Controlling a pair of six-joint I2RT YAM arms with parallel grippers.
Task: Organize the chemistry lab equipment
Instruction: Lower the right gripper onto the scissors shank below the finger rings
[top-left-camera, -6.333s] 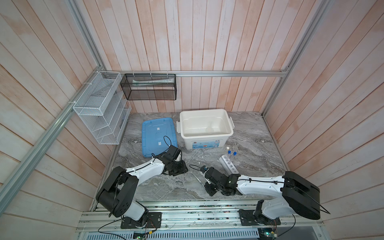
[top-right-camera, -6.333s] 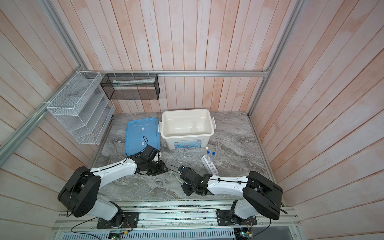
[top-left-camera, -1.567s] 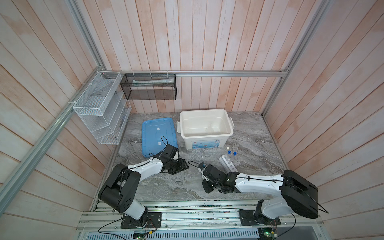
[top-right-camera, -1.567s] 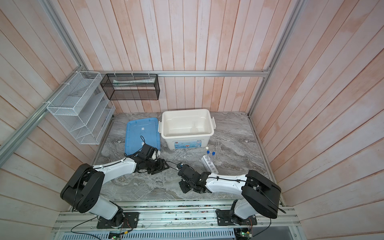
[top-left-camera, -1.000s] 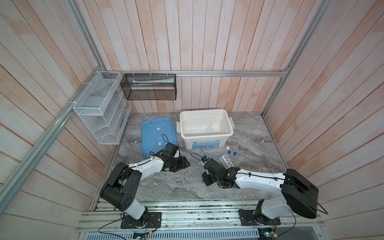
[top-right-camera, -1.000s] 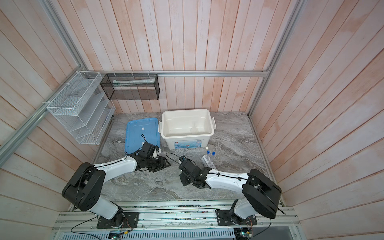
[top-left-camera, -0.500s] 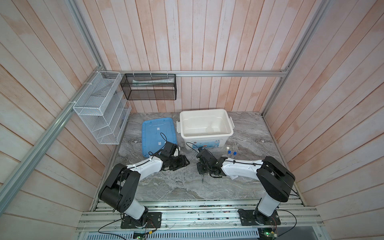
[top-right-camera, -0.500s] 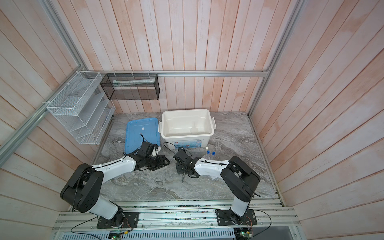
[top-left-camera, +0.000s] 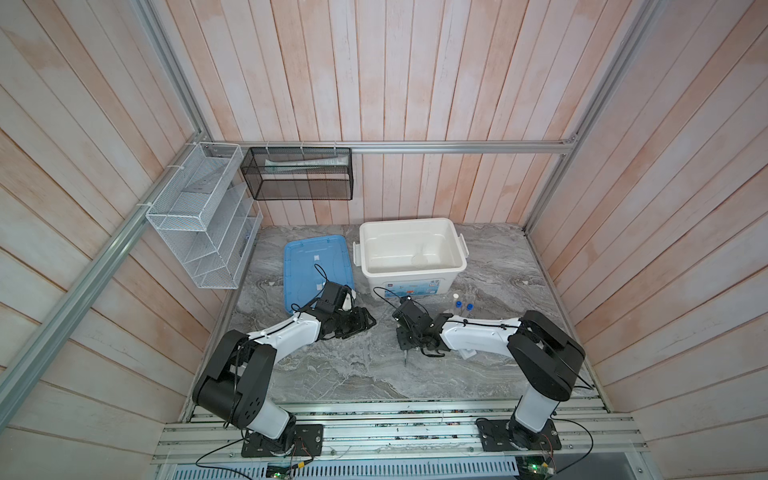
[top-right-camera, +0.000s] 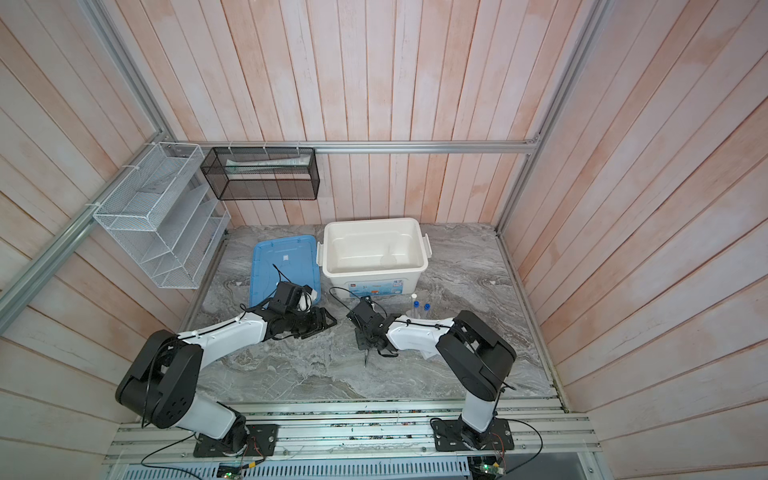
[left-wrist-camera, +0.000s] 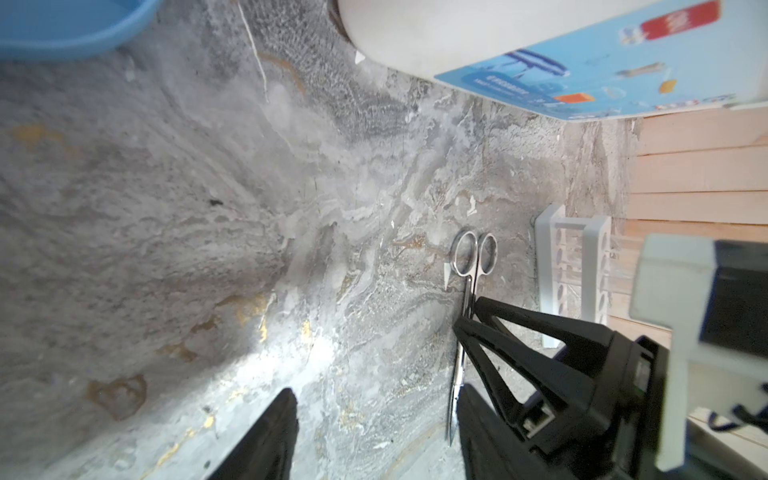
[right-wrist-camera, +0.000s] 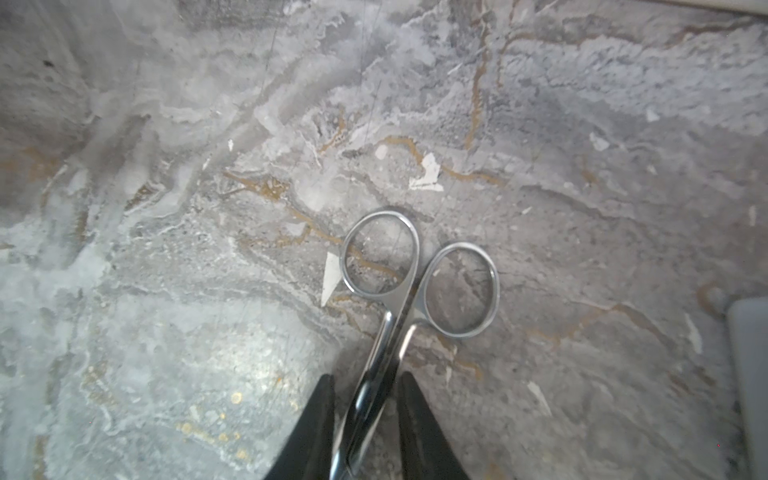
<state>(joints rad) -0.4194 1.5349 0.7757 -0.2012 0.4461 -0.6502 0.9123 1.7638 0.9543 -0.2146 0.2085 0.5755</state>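
Right side: your right gripper (right-wrist-camera: 365, 376) stands over the small steel scissors (right-wrist-camera: 382, 345), which lie flat, blades together, on the marble table (top-left-camera: 332, 374). Its jaws are narrowly apart and straddle the shank just behind the finger rings. A slit of table shows on one side, and the other finger sits hard against the steel. You cannot tell from these views whether it touches. The scissors are not lifted.

Left side: your left gripper (top-left-camera: 365, 322) lies low near a corner of the blue lid (top-left-camera: 316, 266), jaws spread wide with nothing between them.

Containers: the white bin (top-left-camera: 415, 279) stands open, with the clear round dish (top-left-camera: 422, 261) on its floor toward the near wall. The blue lid lies flat just beside the bin. The white six-hole rack (left-wrist-camera: 573, 266) stands near the scissors. In both top views the right forearm hides most of it. Three capped tubes (top-left-camera: 458, 304) rise just behind that forearm, one with a white cap and two with blue.
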